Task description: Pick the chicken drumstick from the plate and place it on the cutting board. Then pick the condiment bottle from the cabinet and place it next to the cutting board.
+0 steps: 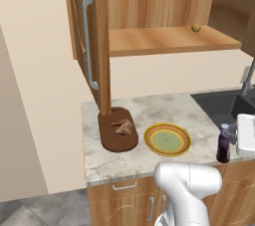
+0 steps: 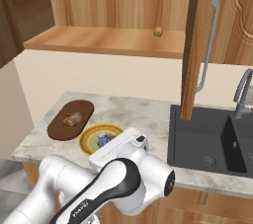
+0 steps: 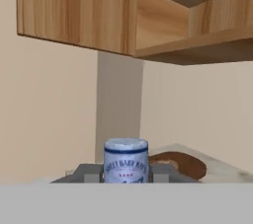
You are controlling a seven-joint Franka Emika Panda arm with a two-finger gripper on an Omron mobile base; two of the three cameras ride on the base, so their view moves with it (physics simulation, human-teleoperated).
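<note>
End effector (image 3: 126, 173) was clamped on the bottle (image 1: 223, 144), held upright over the worktop (image 1: 149, 113); board (image 1: 117, 129) with drumstick (image 1: 123, 127) lay at its 2 o'clock, hand view.

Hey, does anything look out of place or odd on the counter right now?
Nothing spilled or broken. The drumstick lies on the board, the plate is bare, and the gripper holds the bottle upright near the counter's front edge.

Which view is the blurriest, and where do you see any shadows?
Hand view: softest, with the label print on the condiment bottle smeared; a grey band, likely shadow, runs down the wall below the cabinet. Left base view: flat even light, no glare on the cutting board. Right base view: the sink reads darkest.
</note>
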